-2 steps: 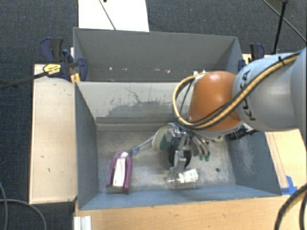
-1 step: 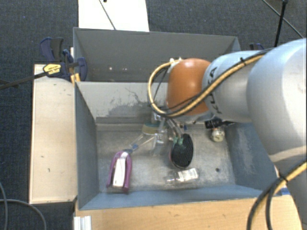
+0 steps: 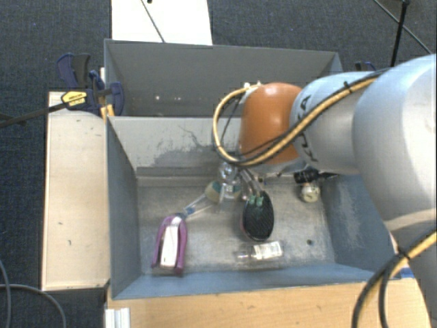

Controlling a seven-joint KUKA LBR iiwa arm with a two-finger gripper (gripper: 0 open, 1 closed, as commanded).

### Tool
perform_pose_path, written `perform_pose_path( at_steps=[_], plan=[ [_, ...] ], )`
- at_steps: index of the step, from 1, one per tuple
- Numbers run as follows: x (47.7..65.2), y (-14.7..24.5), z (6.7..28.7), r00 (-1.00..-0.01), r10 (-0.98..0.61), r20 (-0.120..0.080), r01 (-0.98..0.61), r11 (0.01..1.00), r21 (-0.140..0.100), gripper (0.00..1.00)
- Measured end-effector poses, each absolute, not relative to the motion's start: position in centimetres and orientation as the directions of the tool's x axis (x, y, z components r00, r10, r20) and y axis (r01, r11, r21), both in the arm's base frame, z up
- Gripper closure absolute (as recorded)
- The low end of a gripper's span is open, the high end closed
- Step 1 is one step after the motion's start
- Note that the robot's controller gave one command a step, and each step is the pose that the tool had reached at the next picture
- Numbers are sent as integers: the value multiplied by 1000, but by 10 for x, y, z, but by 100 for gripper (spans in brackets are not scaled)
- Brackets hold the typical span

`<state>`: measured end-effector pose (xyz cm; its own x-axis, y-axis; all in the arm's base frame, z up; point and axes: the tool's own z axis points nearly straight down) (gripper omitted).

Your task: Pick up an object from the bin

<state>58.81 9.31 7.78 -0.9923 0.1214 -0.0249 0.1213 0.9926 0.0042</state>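
My gripper [image 3: 240, 182] hangs below the orange wrist cover, over the middle of the bin floor. Just under it, a little to the right, lies a black oval brush-like thing [image 3: 259, 221] with a small green bit at its upper end. To the gripper's left a slim clear stick with a pale blue part [image 3: 199, 207] lies slanted, its upper end close to the gripper. I cannot make out whether anything is held.
A purple and white stapler-like thing [image 3: 171, 244] lies near the bin's front left. A small clear bottle [image 3: 261, 253] rests along the front wall. A small pale round thing [image 3: 311, 194] sits at the right, beneath the arm.
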Motion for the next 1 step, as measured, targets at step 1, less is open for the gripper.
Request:
perform_pose_path(
  at_steps=[1],
  plan=[
    [562,119,219,-998,70,-9,70,998,3,100]
  ],
)
